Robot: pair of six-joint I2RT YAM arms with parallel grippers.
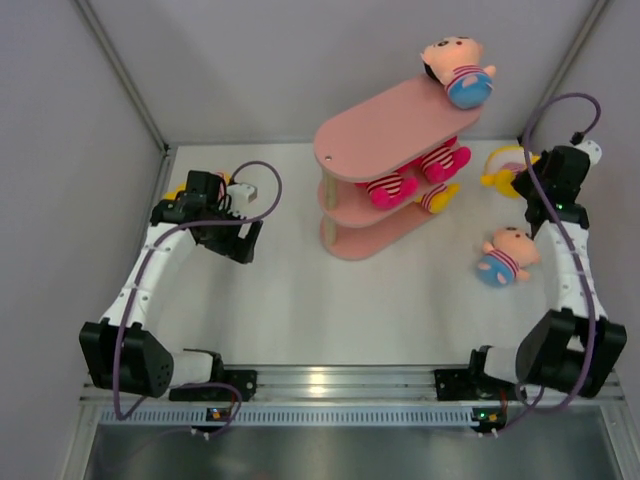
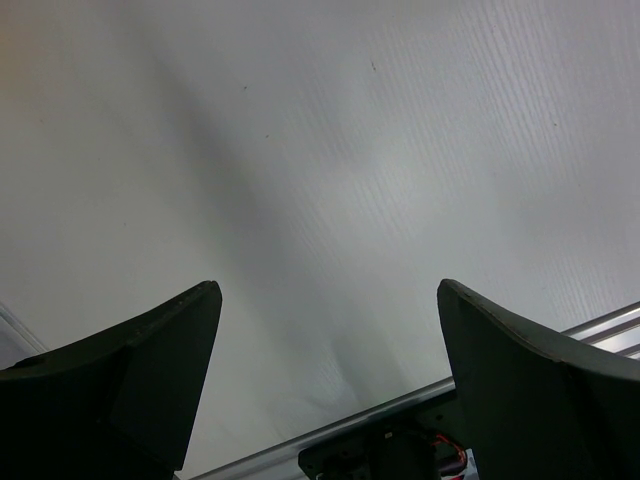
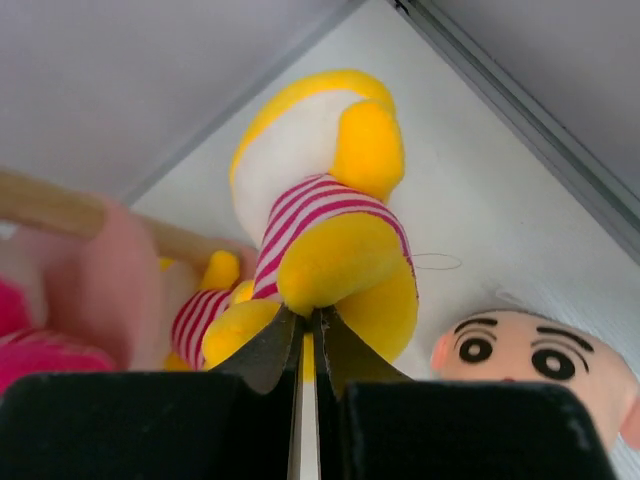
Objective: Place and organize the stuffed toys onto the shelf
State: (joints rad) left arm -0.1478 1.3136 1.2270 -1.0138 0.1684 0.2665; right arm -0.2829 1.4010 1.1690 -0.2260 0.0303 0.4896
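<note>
Your right claw (image 3: 308, 318) is pinched shut at the yellow toy (image 3: 330, 200); your left claw (image 2: 330, 290) gapes wide with nothing in it.

The right claw's tips press into the underside of that yellow, striped-shirt toy, but you cannot tell whether any plush is actually caught between them. Just nearer to you than the claw, a peach-headed toy (image 3: 520, 360) lies face up on the table (image 1: 300, 300). To the claw's left stands the pink shelf (image 1: 380, 125), with another yellow toy (image 1: 438, 197) and two hot pink toys (image 1: 390, 188) tucked on its middle board. Beyond those, a second peach-headed toy (image 1: 458, 68) sits at the far end of the top board. Your left claw hangs over bare table, well away from the shelf and every toy on it.
</note>
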